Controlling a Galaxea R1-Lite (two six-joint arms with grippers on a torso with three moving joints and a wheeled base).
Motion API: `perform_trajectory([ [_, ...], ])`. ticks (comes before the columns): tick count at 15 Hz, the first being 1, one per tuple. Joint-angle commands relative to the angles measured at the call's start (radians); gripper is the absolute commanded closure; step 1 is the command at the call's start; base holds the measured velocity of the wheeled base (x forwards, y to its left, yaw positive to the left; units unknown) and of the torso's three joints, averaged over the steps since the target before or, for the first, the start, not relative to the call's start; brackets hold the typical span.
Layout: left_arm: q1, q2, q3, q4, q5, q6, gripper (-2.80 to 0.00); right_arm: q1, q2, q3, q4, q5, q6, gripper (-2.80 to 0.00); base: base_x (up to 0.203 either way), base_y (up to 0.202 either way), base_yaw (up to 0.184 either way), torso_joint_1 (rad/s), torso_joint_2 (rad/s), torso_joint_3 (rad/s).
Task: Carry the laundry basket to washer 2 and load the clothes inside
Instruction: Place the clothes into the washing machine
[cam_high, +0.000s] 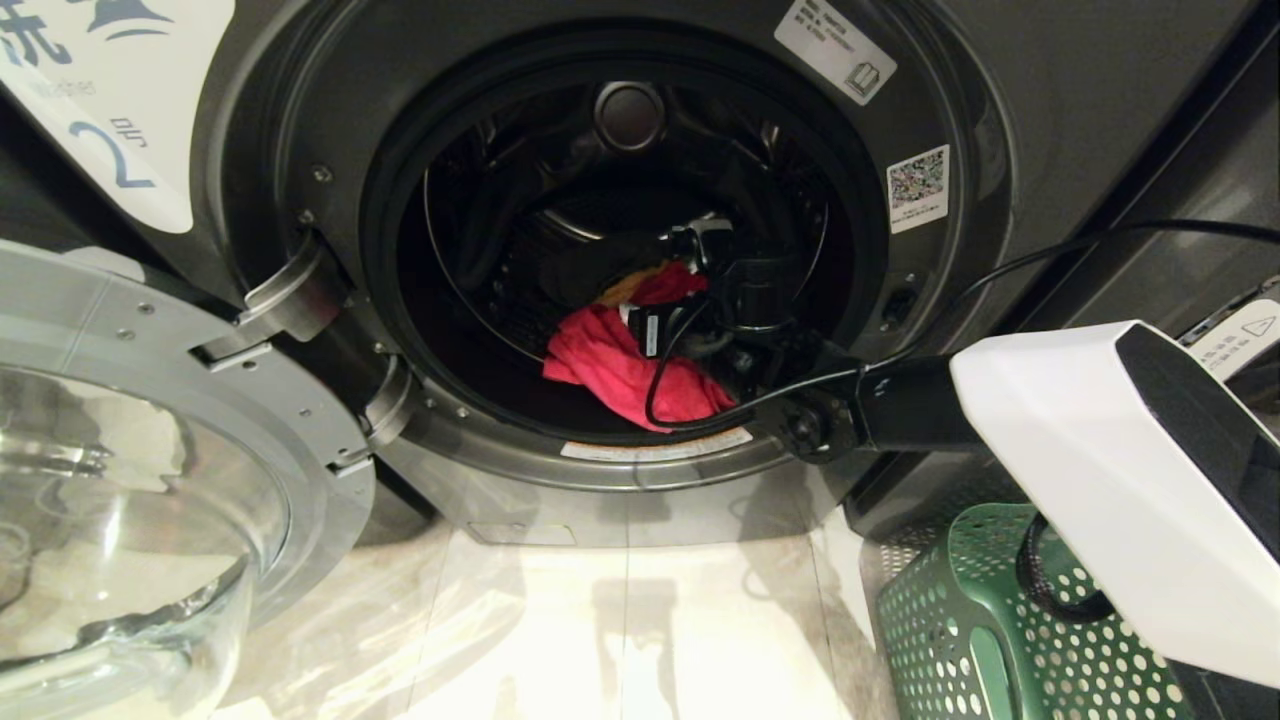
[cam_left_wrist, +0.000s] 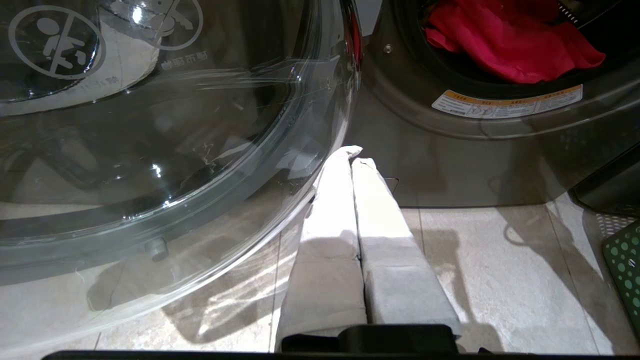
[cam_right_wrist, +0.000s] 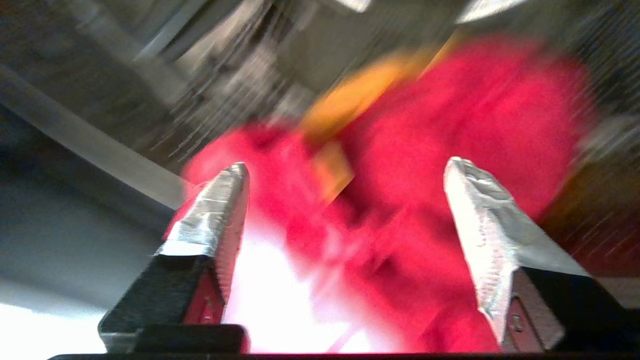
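The right gripper (cam_right_wrist: 345, 170) reaches inside washer 2 (cam_high: 1000, 90), fingers wide apart and holding nothing, just above the red garment (cam_high: 620, 365) and yellow garment (cam_high: 630, 287) lying at the drum's front edge. The laundry basket (cam_high: 960, 620) stands on the floor at the washer's right corner; whether anything is left inside it cannot be seen. The left gripper (cam_left_wrist: 352, 154) hangs closed and empty beside the open door (cam_left_wrist: 165, 140).

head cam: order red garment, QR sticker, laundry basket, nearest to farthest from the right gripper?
From the right gripper, open inside the drum of washer 2:
1. Red garment, directly below it in the drum.
2. QR sticker, on the door surround, to the gripper's right.
3. Laundry basket, on the floor outside, lower right.
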Motion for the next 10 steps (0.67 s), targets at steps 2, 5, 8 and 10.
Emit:
perform_trajectory([
  [2,0.000,0.002,0.040,-0.001,0.000,0.000,0.00,0.014,-0.070,0.020,0.290,0.089,0.200,-2.80,0.000,0.000,0.000,0.000,0.00,0.000],
  [5,0.000,0.002,0.040,-0.001,0.000,0.001,0.00,0.016,-0.019,-0.018,0.397,0.153,0.216,-2.80,0.000,0.000,0.000,0.000,0.00,0.000],
  [8,0.000,0.002,0.040,-0.001,0.000,0.000,0.00,0.014,0.061,-0.084,0.419,0.136,0.198,-2.80,0.000,0.000,0.000,0.000,0.00,0.000],
  [10,0.000,0.002,0.040,-0.001,0.000,-0.001,0.00,-0.001,0.103,-0.103,0.431,0.039,0.115,-2.80,0.000,0.000,0.000,0.000,0.00,0.000],
])
